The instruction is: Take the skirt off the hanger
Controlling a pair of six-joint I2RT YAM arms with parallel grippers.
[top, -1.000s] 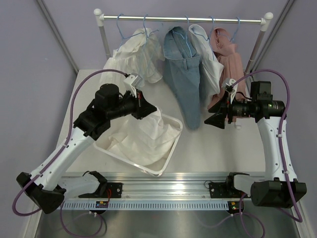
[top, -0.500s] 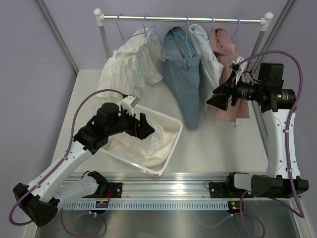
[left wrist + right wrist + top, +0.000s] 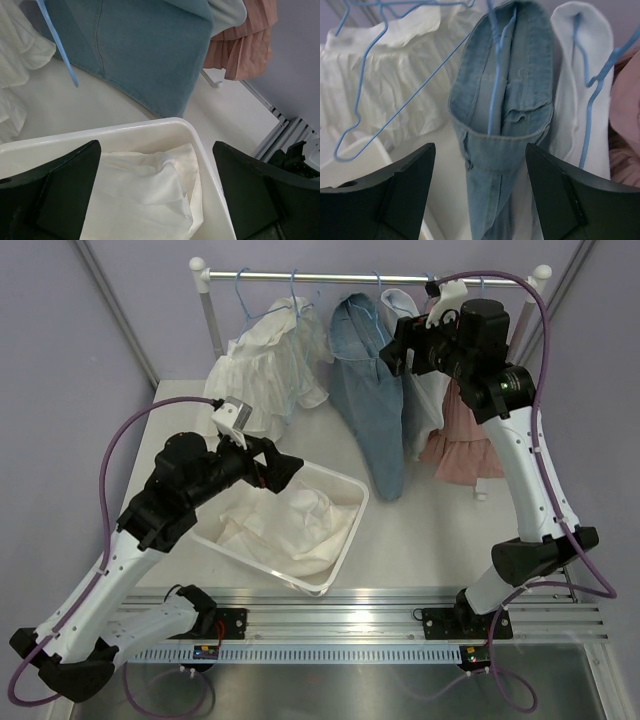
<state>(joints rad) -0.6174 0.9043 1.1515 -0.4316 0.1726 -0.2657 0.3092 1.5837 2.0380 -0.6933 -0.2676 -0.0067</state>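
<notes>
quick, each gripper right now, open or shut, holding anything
Left gripper: open, empty, over the bin.
Right gripper: open, empty, facing the denim skirt.

The left arm reaches low, its left gripper [image 3: 283, 464] with jaws wide apart. The right arm stands tall, the right gripper [image 3: 392, 352] high, also spread and empty.

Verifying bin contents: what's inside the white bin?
A crumpled white garment lies in the bin, filling most of it. The bin floor beneath is covered, so anything under the cloth cannot be seen.
</notes>
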